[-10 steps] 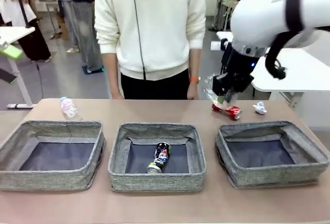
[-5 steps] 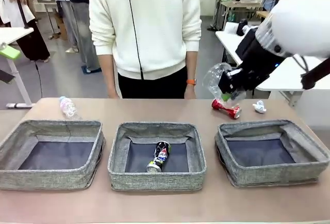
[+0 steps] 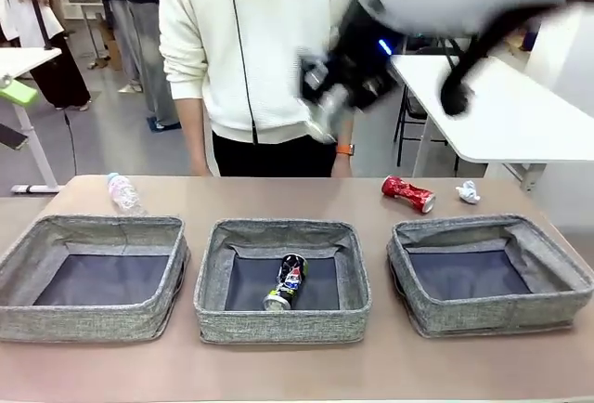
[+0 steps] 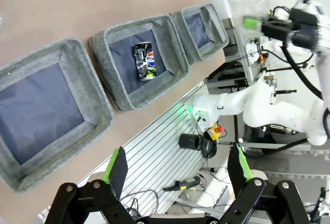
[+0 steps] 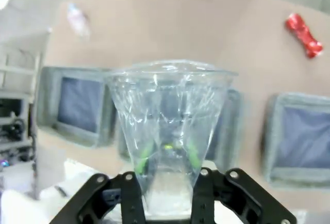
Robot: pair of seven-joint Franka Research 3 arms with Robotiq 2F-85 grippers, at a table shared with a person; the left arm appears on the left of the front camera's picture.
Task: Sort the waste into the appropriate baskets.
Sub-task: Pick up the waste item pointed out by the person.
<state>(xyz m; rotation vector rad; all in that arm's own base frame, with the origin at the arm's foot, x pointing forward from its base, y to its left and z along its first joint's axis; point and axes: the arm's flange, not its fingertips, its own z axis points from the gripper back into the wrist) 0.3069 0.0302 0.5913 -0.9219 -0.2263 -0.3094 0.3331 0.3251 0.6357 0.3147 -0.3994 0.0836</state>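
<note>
My right gripper (image 3: 327, 106) hangs high over the table's far middle, shut on a clear plastic cup (image 5: 167, 110) whose rim points away from the gripper. Three grey baskets stand in a row: left (image 3: 83, 321), middle (image 3: 278, 327), right (image 3: 492, 318). A dark printed can (image 3: 286, 282) lies in the middle basket. On the table behind the baskets lie a clear bottle (image 3: 122, 193) at the left, a crushed red can (image 3: 408, 193) and a white paper ball (image 3: 468, 193) at the right. My left gripper (image 4: 177, 167) is open, far above the table's near edge.
A person in a white sweater (image 3: 269, 41) stands at the table's far side, arms down. A white side table (image 3: 501, 115) is behind at the right. Bare tabletop runs in front of the baskets.
My right arm has lifted the cup from beside the red can and swung it up and to the left. Nothing on the table has moved.
</note>
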